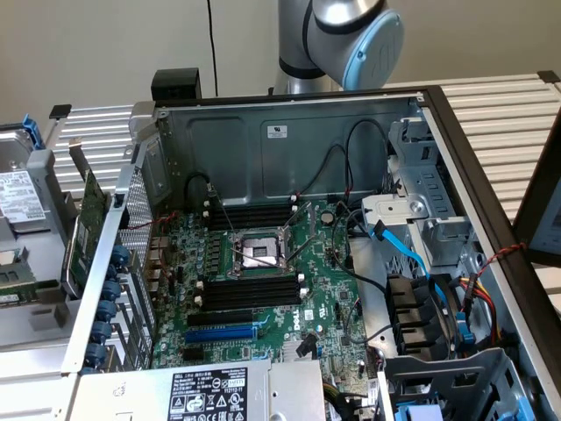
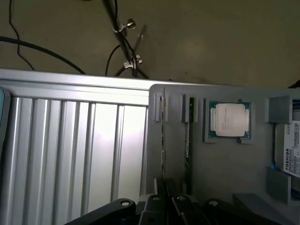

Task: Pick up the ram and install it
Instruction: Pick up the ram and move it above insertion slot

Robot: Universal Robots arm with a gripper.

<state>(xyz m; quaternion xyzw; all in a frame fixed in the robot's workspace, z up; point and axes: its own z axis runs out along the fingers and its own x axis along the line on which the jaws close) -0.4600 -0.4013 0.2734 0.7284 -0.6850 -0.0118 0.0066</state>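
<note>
Standing edge-on, thin green ram (image 2: 189, 140)

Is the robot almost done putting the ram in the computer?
Not yet. Nothing looks done: the motherboard's black slots are empty. In hand: the tool hangs by the ram sticks, which stand on edge in their gray holder. Left: lifting one out and fitting it in.
</note>
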